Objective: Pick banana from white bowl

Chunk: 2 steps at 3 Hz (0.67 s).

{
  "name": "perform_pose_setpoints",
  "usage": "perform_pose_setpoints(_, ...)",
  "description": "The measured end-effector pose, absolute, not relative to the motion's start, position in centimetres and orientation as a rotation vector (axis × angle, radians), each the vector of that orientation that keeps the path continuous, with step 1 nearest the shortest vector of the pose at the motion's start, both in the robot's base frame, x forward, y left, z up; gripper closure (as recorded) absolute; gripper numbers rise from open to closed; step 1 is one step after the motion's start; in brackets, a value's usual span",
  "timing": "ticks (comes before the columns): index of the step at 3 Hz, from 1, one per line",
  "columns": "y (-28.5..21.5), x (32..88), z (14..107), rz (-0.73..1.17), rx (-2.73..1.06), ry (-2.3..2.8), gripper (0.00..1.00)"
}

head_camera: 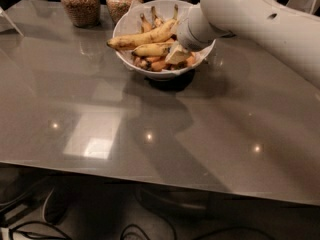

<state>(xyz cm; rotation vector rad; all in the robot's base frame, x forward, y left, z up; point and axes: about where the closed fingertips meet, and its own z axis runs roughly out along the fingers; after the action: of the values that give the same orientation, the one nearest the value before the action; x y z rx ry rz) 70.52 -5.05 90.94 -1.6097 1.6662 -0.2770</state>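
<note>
The white bowl [131,23] stands at the far middle of the grey table, full of bananas. A long yellow banana [141,36] lies across the top and pokes out over the left rim. A shorter, straighter yellow banana [151,49] lies just below it. No sticker shows on either. Small orange-brown bananas [156,64] lie underneath. My gripper [178,54] reaches down into the right side of the bowl, at the right ends of the yellow bananas. The thick white wrist [197,29] hides most of it.
Two glass jars of brown grain [80,4] [121,0] stand behind the bowl at the back left. My white arm [265,26] crosses the back right of the table [150,134]. Cables and a dark shoe lie on the floor below the front edge.
</note>
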Motion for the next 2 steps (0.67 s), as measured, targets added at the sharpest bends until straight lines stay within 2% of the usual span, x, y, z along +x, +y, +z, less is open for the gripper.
perform_pose_setpoints(2, -5.32, 71.20, 89.33, -0.240, -1.604, 1.727, 0.46)
